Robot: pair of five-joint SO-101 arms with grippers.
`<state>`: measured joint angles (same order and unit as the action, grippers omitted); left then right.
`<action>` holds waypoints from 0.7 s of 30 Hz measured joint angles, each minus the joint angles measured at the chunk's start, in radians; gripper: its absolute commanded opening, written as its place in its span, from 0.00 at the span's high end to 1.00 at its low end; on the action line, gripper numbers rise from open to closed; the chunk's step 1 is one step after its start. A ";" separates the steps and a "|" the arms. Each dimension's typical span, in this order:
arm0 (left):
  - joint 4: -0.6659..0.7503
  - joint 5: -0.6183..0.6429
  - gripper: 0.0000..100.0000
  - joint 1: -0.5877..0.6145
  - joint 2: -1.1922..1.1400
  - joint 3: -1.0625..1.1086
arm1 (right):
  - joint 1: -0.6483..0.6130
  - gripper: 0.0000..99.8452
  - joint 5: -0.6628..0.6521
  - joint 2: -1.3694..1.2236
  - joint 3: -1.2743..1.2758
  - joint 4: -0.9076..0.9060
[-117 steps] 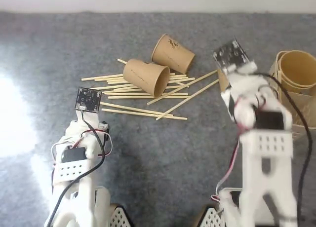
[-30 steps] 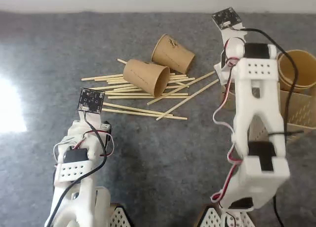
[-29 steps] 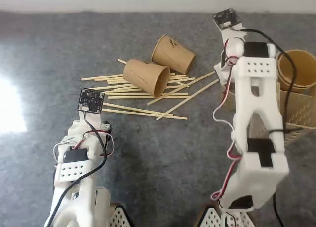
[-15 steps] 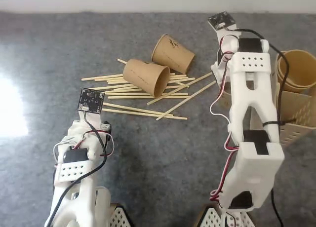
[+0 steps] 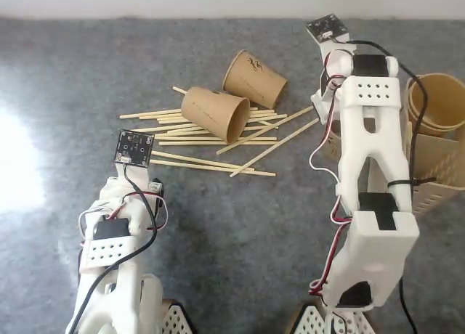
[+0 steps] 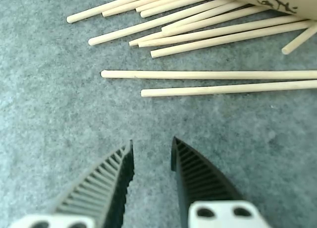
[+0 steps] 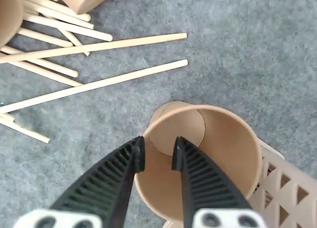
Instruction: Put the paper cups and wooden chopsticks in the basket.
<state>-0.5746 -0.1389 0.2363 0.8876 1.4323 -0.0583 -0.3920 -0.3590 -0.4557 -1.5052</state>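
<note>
step: grasp | right jaws slightly apart, astride rim of paper cup (image 7: 218, 139) at basket (image 7: 277, 188) left side | advice: close softly, lift straight, do not crush wall

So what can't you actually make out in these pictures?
Basket: high view, partly behind the right arm and cut off by the edge.
Chopsticks: high view, some lie under the lying paper cups, so no count.
Cup beside the basket: high view, mostly under the right arm.
</note>
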 measured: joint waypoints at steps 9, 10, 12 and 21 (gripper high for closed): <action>0.000 0.000 0.88 0.000 0.000 0.000 | -0.017 0.89 0.000 0.037 -0.023 -0.040; 0.000 0.000 0.88 0.000 0.000 0.000 | -0.021 0.89 0.000 0.037 -0.023 -0.043; 0.000 0.000 0.88 0.000 0.000 0.000 | -0.025 0.90 0.000 0.037 -0.023 -0.044; 0.000 0.000 0.88 0.000 0.000 0.000 | -0.026 0.95 0.000 -0.057 -0.023 -0.044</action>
<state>-0.5746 -0.1389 0.2363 0.8876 1.4323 -0.0844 -0.3920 -0.4158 -0.4787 -1.5497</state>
